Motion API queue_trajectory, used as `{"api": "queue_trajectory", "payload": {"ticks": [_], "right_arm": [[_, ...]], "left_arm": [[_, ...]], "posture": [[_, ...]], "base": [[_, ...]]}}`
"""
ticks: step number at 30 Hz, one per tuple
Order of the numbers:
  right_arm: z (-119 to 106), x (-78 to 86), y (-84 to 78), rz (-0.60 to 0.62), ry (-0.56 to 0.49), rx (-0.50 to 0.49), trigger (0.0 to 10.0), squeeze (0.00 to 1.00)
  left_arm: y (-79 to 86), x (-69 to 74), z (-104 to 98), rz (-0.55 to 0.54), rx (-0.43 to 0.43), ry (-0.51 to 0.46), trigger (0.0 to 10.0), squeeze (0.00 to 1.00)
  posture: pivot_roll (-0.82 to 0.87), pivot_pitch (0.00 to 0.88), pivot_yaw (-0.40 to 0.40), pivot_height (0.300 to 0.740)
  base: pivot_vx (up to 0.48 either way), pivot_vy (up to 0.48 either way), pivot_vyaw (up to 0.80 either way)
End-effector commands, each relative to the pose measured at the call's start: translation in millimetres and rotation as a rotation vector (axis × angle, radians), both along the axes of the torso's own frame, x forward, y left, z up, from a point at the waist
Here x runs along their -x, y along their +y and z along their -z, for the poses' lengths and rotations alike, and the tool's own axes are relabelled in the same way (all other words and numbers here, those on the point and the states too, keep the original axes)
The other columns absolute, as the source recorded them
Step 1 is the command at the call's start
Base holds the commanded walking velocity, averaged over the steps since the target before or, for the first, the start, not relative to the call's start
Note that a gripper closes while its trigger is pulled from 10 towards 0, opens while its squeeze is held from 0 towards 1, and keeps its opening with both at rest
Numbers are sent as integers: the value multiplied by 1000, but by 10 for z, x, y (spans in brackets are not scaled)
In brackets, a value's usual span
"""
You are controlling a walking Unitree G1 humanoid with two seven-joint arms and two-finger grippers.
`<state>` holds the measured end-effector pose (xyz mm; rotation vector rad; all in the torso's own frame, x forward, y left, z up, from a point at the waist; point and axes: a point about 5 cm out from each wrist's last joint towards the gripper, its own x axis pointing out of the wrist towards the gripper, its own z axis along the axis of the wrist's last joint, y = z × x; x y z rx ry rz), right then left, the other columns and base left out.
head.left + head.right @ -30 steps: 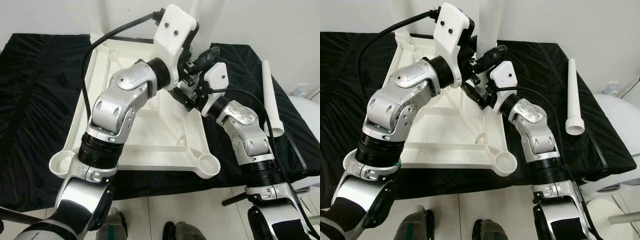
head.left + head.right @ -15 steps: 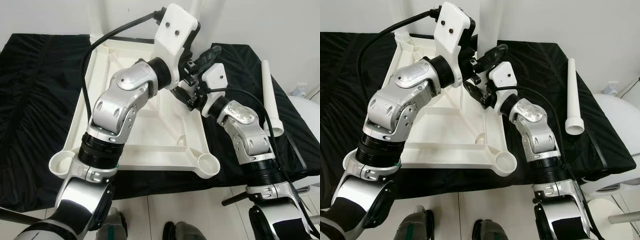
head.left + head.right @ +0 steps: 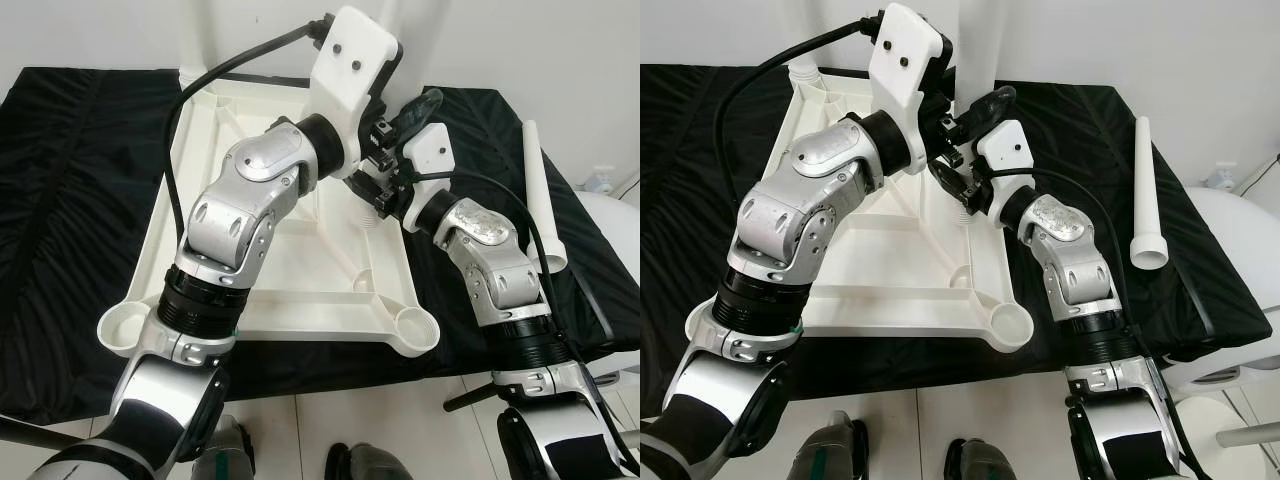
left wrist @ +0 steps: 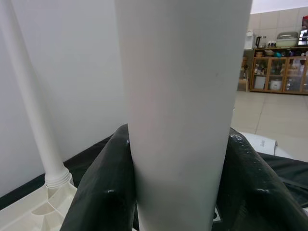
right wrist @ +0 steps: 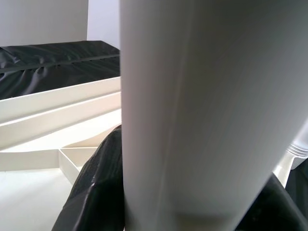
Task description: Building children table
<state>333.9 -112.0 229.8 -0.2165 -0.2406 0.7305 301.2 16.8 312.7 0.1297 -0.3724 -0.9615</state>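
The white table top (image 3: 290, 290) lies upside down on a black cloth. A white leg (image 3: 975, 55) stands nearly upright over its far right part, ribbed lower end (image 3: 368, 213) close above the plastic. Both grippers are shut on this leg. My left gripper (image 3: 395, 120) holds it higher up, the leg (image 4: 178, 96) showing between the black fingers (image 4: 103, 187). My right gripper (image 3: 372, 195) clamps it lower down, the leg (image 5: 192, 96) between its fingers (image 5: 96, 192). A second leg (image 3: 193, 40) stands in the far left corner. A third leg (image 3: 540, 195) lies loose on the cloth at the right.
The black cloth (image 3: 70, 200) covers the support under the table top and runs wide to both sides. Open round sockets sit at the near corners (image 3: 125, 325) (image 3: 415, 325). A white rounded object (image 3: 1240, 250) stands off the right edge. A white wall is close behind.
My right gripper and the leg's lower end have edged slightly left and away. The left arm has hardly moved.
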Motion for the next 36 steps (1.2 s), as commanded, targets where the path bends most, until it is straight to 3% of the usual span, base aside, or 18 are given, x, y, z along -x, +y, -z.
{"api": "queue_trajectory", "payload": {"ticks": [1, 6, 7, 9, 10, 11, 12, 20, 21, 22, 23, 27, 33, 34, 36], "right_arm": [[-19, -22, -77, 44, 3, 12, 0, 0], [-23, -33, -98, 63, 5, 15, 0, 0], [-25, -36, -100, 67, 5, 15, 5255, 0], [-21, -41, -105, 75, 4, 20, 5255, 0], [-13, -49, -110, 84, 10, 21, 10000, 0], [-13, -49, -110, 84, 10, 21, 10000, 0], [-6, -57, -113, 91, 14, 21, 10000, 0], [14, -77, -127, 123, 20, 4, 10000, 0], [20, -77, -130, 127, 22, 2, 10000, 0], [20, -77, -130, 127, 22, 2, 10000, 0], [28, -79, -136, 132, 21, 2, 10000, 0], [42, -86, -161, 155, 21, -14, 10000, 0], [38, -101, -193, 181, 15, -32, 10000, 0], [37, -110, -241, 209, 31, -73, 10000, 0], [41, -112, -267, 226, 42, -99, 10000, 0]], "left_arm": [[-23, 54, -46, -6, 1, -47, 10000, 0], [-29, 51, -33, -12, -9, -56, 10000, 0], [-30, 51, -33, -13, -10, -57, 10000, 0], [-33, 55, -29, -10, -10, -57, 10000, 0], [-38, 59, -21, 0, -5, -44, 10000, 75], [-38, 59, -21, 0, -5, -44, 10000, 75], [-45, 65, -8, 28, 14, -9, 10000, 1000], [-11, 116, -37, 113, 59, 53, 10000, 1000], [0, 120, -49, 122, 69, 61, 10000, 835], [0, 120, -49, 122, 69, 61, 10000, 835], [17, 126, -77, 143, 103, 86, 10000, 0], [87, 163, -126, 201, 160, 124, 10000, 0], [158, 160, -93, 209, 174, 150, 10000, 0], [287, 93, -26, 118, 179, 148, 10000, 0], [392, 44, 17, 50, 177, 144, 10000, 0]], "posture": [[12, 69, -96, 740], [13, 74, -95, 740], [12, 75, -95, 740], [12, 77, -94, 740], [13, 77, -94, 740], [13, 77, -94, 740], [13, 78, -92, 740], [13, 82, -87, 740], [14, 84, -85, 740], [14, 84, -85, 740], [14, 85, -85, 740], [13, 86, -83, 740], [14, 87, -83, 740], [12, 89, -78, 740], [15, 89, -76, 740]], "base": [[0, 0, 0], [0, 0, 0], [0, 0, 0], [0, 0, 0], [0, 0, 0], [0, 0, 0], [0, 0, 0], [0, 0, 0], [0, 0, 0], [0, 0, 0], [0, 0, 0], [0, 0, 0], [0, 0, 0], [0, 0, 0], [0, 0, 0]]}}
